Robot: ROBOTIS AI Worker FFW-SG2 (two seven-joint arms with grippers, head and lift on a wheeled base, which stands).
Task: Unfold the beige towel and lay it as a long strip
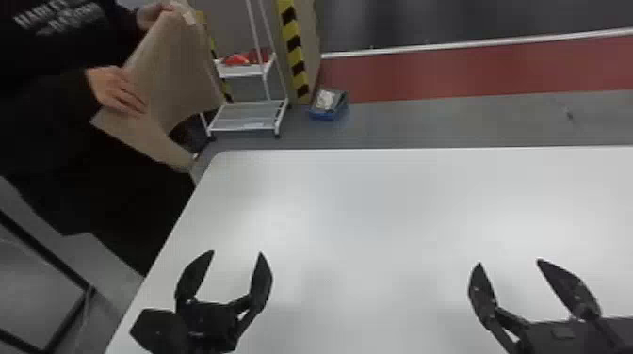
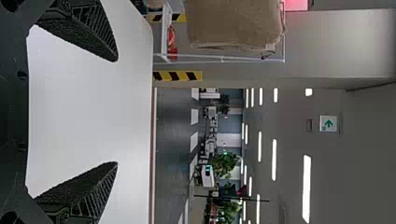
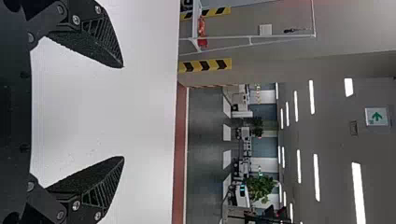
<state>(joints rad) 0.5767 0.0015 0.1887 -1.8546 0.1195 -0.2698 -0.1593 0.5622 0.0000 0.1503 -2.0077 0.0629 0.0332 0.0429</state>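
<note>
Left pincer (image 1: pixel 237 253) nearest you, low in the head view, its two black fingers spread apart with nothing between the tips. Right pincer (image 1: pixel 509 261) likewise apart and unloaded, well off to the robot's right. Both over the white surface (image 1: pixel 358 212).

Progress, as you can judge it: at the very start. Beige towel (image 1: pixel 174 70) is in a person's hands — one hand (image 1: pixel 113 89) flat against the cloth, the other hand (image 1: pixel 150 13) at its upper edge. Cloth hangs fairly broad, lower corner drooping; you can't tell how many folds it has. Left to do, by the look of it: get the towel onto the surface, grip its edges, open it out, lay it as a long strip.

Position: towel lies beyond the surface's far left corner, forward and to the left of your left pincer, well apart from it; farther again from the right one. Neither touches cloth. You'd likely do best to wait for the handover — closing in now risks snagging cloth or fingers.
</note>
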